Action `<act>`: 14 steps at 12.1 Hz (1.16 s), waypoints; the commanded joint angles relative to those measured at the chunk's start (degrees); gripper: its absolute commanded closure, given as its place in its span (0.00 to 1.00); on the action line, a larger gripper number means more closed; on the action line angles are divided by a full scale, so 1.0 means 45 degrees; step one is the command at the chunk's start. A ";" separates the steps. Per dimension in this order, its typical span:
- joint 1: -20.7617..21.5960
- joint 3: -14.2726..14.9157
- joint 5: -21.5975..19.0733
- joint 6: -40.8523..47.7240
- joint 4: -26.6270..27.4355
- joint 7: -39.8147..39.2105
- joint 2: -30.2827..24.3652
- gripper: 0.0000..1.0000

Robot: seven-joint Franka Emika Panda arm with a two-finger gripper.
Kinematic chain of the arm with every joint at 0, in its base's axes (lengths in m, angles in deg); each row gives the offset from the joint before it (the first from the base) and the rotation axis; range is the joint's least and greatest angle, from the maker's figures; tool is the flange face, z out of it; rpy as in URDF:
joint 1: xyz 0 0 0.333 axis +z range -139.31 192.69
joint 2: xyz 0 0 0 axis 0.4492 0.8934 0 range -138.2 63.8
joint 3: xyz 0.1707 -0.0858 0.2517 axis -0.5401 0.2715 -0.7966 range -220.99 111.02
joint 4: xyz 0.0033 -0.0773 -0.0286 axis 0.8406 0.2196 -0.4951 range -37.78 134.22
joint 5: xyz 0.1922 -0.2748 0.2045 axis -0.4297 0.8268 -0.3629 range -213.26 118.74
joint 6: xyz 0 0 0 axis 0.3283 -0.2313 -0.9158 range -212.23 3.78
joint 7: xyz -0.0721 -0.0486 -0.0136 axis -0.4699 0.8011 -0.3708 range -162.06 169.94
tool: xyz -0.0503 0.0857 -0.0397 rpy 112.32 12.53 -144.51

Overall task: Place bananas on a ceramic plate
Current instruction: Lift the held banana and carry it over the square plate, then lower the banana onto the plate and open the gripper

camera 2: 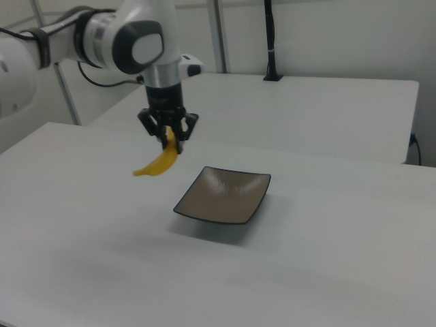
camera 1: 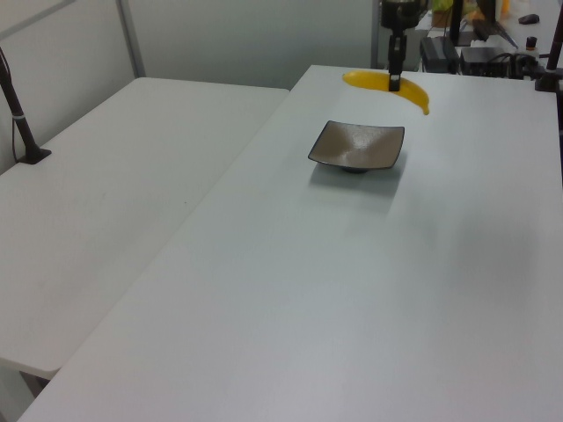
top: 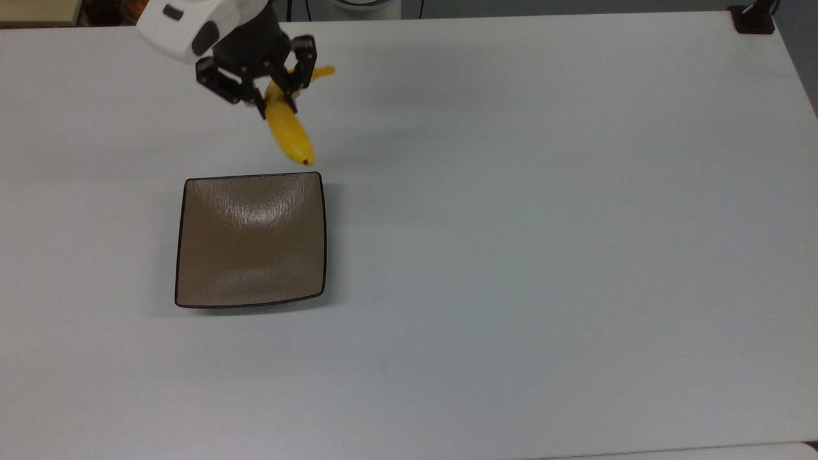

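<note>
Gripper [top: 276, 89] is pinching the banana [top: 289, 131] near its middle, carried in the air, not on the table [top: 543, 223]. Landmark = plate [top: 250, 239]. In the top view the banana sits just past the plate's upper edge, near its upper-right corner; dark tip nearly over the rim, no contact. Long axis runs from the gripper toward the plate, slightly skewed, other end sticking out behind the fingers. In the right view it hangs above the plate's level, off the right view's left of it. You prob need to carry on across the rim to plate centre, then lower. Banana: bright yellow, curved, smooth, plastic-looking. Plate: square, glossy tan, dark rim, bare.
</note>
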 commanded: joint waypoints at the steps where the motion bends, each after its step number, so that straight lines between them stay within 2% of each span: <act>1: -0.0149 0.0035 -0.0165 -0.1785 -0.0259 -0.0398 0.0930 1.00; 7: -0.0793 0.0035 -0.0498 -0.5051 -0.0200 -0.0436 0.2864 1.00; 14: -0.1087 0.0112 -0.0673 -0.5951 0.0034 -0.0436 0.3784 1.00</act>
